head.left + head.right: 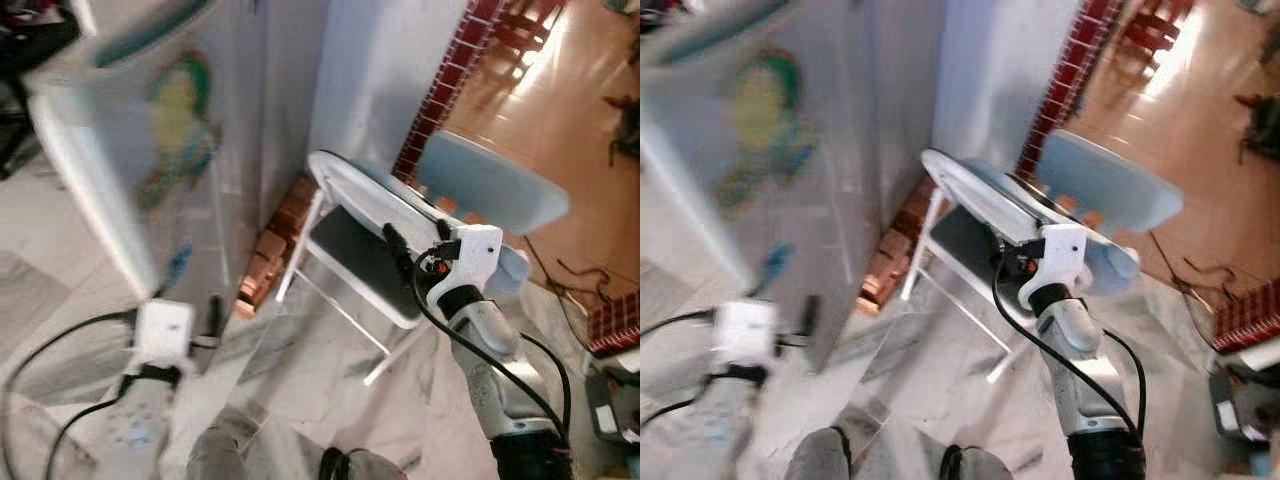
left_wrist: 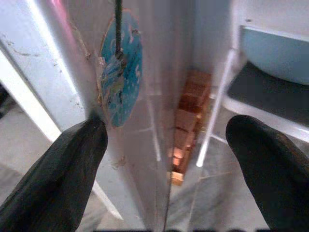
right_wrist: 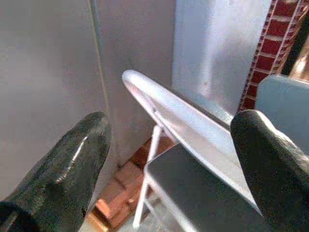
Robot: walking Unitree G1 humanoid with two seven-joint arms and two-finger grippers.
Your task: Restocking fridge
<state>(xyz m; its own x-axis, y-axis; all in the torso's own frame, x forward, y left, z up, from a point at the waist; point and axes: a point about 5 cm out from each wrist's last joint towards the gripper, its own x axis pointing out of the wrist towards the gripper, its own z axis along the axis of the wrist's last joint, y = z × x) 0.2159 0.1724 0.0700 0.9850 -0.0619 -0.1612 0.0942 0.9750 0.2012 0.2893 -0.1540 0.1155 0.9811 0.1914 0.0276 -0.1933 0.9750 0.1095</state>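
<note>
Robot body. Right arm (image 1: 495, 365): silver jointed segments ending in a white wrist housing with a small red-orange detail, a black cable looping along it. Left arm (image 1: 150, 385): pale, blurred, with a white wrist block and black cables. Fingers (image 3: 63, 169): glossy black, rounded, tapering.

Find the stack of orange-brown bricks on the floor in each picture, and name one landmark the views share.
Left eye view: bricks left of centre, between fridge and folding chair.
Right eye view: centre-left, by the chair's white leg.
Left wrist view: centre, between the open left pincer's fingers.
Right wrist view: low, between the open right pincer's fingers.
Shared landmark: the chair.
</note>
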